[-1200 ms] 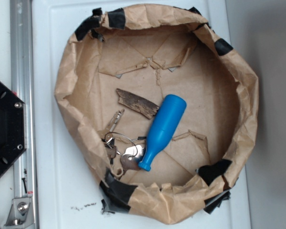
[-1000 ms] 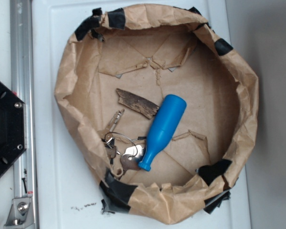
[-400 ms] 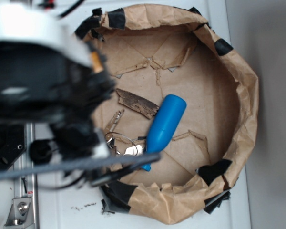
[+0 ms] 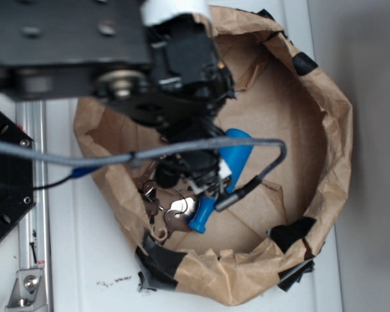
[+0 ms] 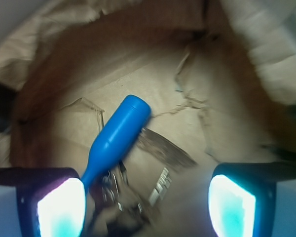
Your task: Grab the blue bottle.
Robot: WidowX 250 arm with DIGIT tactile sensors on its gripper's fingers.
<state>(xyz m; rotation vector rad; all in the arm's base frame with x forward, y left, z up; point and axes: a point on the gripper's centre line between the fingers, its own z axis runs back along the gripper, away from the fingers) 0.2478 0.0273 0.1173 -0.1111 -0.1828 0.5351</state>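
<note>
The blue bottle (image 4: 236,153) lies on its side inside the brown paper basin (image 4: 325,130), neck toward the near rim; the arm hides its middle. In the wrist view the bottle (image 5: 118,133) slants from upper right to lower left, its neck ending by my left finger. My gripper (image 5: 147,205) is open and empty, above the keys (image 5: 113,190) and the wood shard (image 5: 165,150). In the exterior view the gripper (image 4: 198,172) hangs over the bottle's narrow half.
Silver keys with a ring (image 4: 172,211) lie left of the bottle's neck. The basin's crumpled paper walls with black tape patches (image 4: 292,231) ring the objects. A metal rail (image 4: 32,188) and black mount (image 4: 3,175) stand at the left.
The arm, already over the basin's left side a moment ago, has swung further in from the left and now covers the basin's left and middle. The bottle, keys and shard have not moved.
</note>
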